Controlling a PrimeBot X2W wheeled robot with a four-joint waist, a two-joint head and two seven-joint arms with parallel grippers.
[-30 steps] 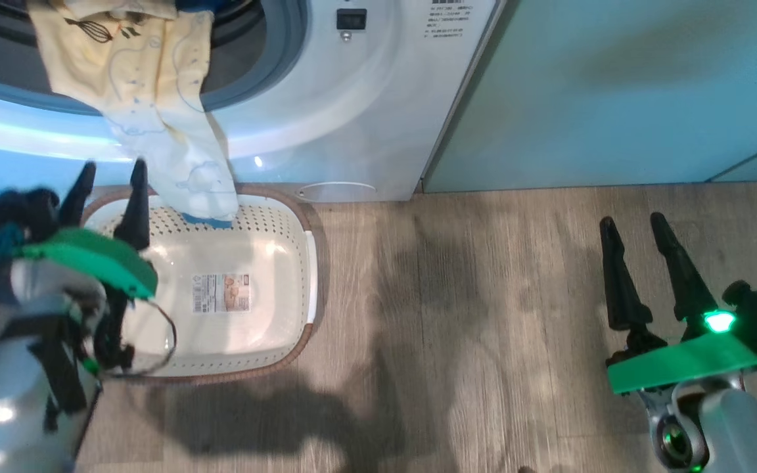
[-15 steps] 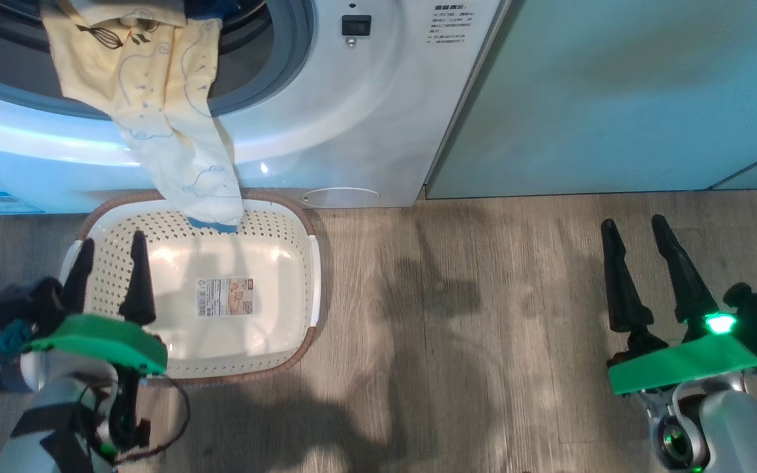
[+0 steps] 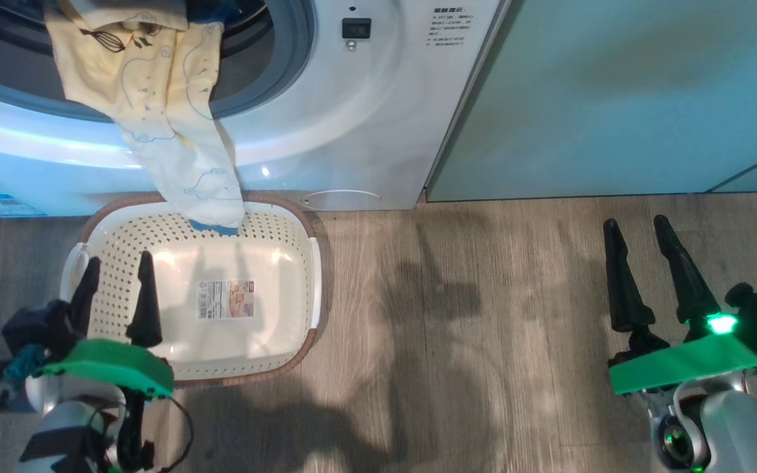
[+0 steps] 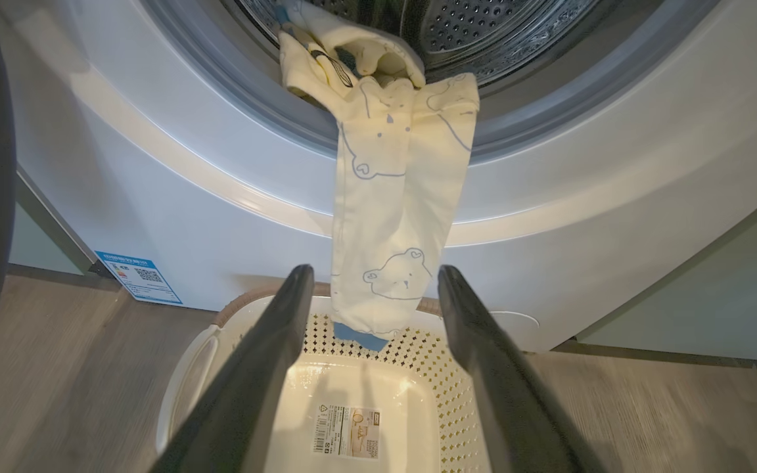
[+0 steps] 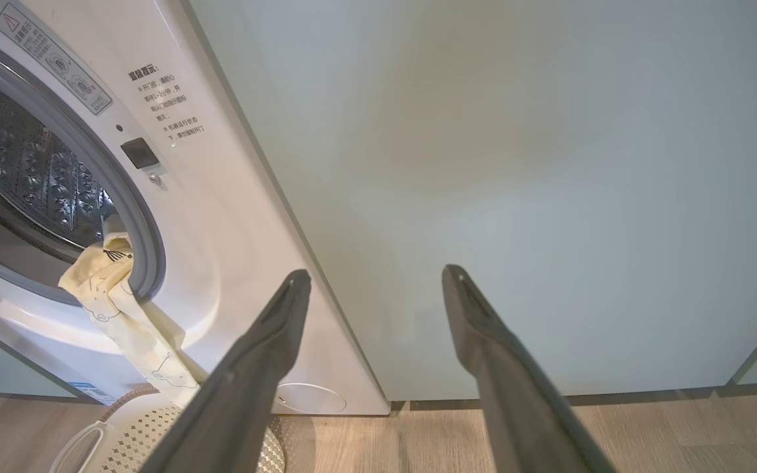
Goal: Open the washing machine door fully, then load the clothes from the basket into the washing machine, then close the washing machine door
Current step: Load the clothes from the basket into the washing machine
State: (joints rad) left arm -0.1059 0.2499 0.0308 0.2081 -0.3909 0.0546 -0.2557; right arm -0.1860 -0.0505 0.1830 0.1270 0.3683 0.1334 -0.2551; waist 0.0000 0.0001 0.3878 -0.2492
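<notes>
The basket's bottom carries a label sticker (image 3: 225,299) with small print and a picture, too fine to read. A blue label (image 4: 138,276) with a square code sits low on the washing machine (image 3: 352,131), to the left of the left gripper's fingers. Beside the drum opening are lines of dark printed characters (image 3: 447,26) and a warning sticker (image 5: 53,59), both too small to read.

The floor (image 3: 483,328) is grey-brown wood-look planking; a pale green cabinet (image 3: 615,98) stands against the washer's side.

The left gripper (image 3: 120,257) has its jaws spread wide, holding nothing, fingers over the near-left part of the basket (image 3: 122,230). Straight ahead of its fingertips the clothes (image 3: 175,151) hang out of the steel drum (image 4: 483,33) over the grey rim, the blue-edged lower end reaching the basket's far wall.

The right gripper (image 3: 635,221) is likewise spread and empty, over bare floor well apart from the basket, pointing at the cabinet.
</notes>
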